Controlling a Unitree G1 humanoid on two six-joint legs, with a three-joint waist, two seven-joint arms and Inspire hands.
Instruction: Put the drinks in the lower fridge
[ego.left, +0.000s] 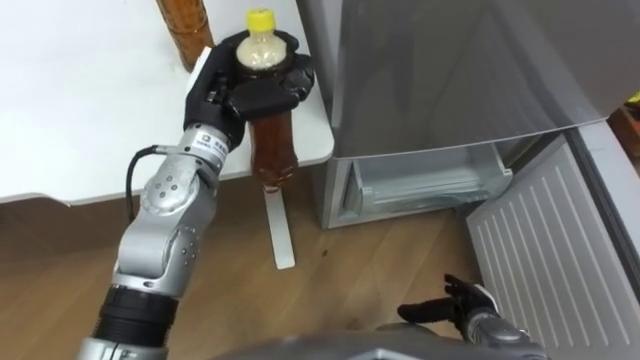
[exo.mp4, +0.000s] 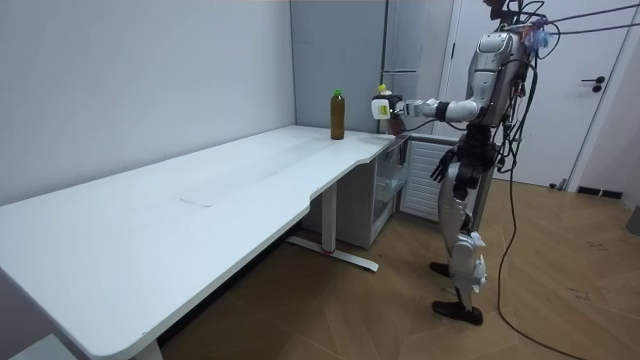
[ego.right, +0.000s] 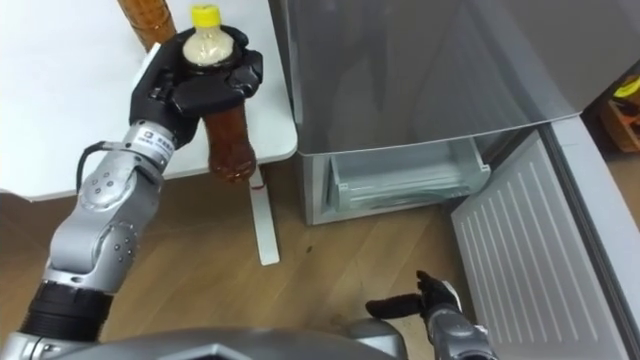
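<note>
My left hand (ego.left: 245, 85) is shut round the neck of a bottle of brown drink (ego.left: 272, 150) with a yellow cap, held upright in the air at the white table's front edge near its right end, in front of the grey fridge (ego.left: 450, 70). A second brown bottle (ego.left: 185, 25) stands on the table (ego.left: 80, 100) just behind my hand. The fridge's lower compartment (ego.left: 430, 185) is open and its door (ego.left: 560, 250) is swung out to the right. My right hand (ego.left: 455, 305) hangs low by my side, fingers relaxed and holding nothing. In the room view I stand before the fridge (exo.mp4: 420, 100) with my left arm stretched out.
The table's white leg and foot (ego.left: 280, 225) stand on the wooden floor just left of the fridge. A clear drawer sits inside the lower compartment (ego.right: 405, 175). The open door (ego.right: 530, 260) bounds the space on the right.
</note>
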